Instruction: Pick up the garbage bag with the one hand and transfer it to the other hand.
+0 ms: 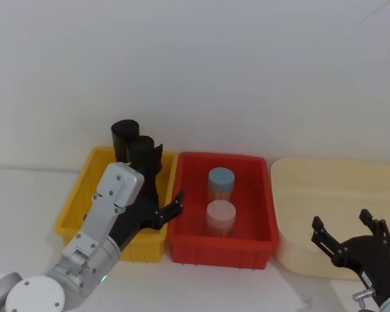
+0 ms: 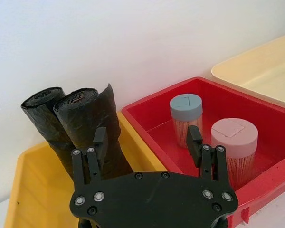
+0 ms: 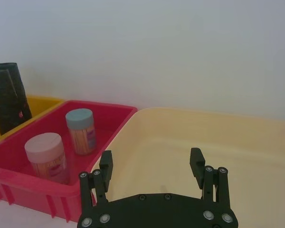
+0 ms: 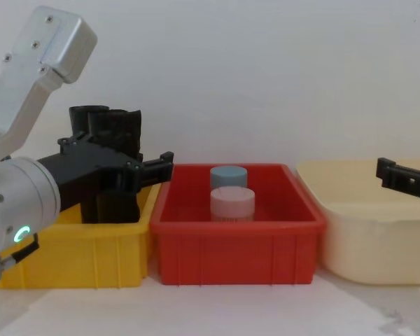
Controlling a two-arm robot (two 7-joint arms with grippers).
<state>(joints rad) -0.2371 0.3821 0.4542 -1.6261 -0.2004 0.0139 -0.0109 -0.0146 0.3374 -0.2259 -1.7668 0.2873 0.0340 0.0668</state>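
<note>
The garbage bag (image 2: 92, 121), a thick black crinkled roll with a ragged top, stands upright in the yellow bin (image 1: 75, 208), also seen from the head (image 1: 147, 158). A slimmer black roll (image 2: 40, 114) leans just behind it. My left gripper (image 2: 147, 137) is open and hovers in front of the bag without touching it. One finger is before the roll, the other over the red bin; from the head it (image 1: 164, 203) sits over the wall between the bins. My right gripper (image 1: 341, 221) is open and holds nothing, low at the right above the cream tub (image 3: 190, 137).
A red bin (image 1: 253, 244) in the middle holds a blue-lidded jar (image 1: 221, 182) and a pink-lidded jar (image 1: 221, 218). The cream tub (image 1: 299, 188) stands right of it. A white wall runs close behind all three containers.
</note>
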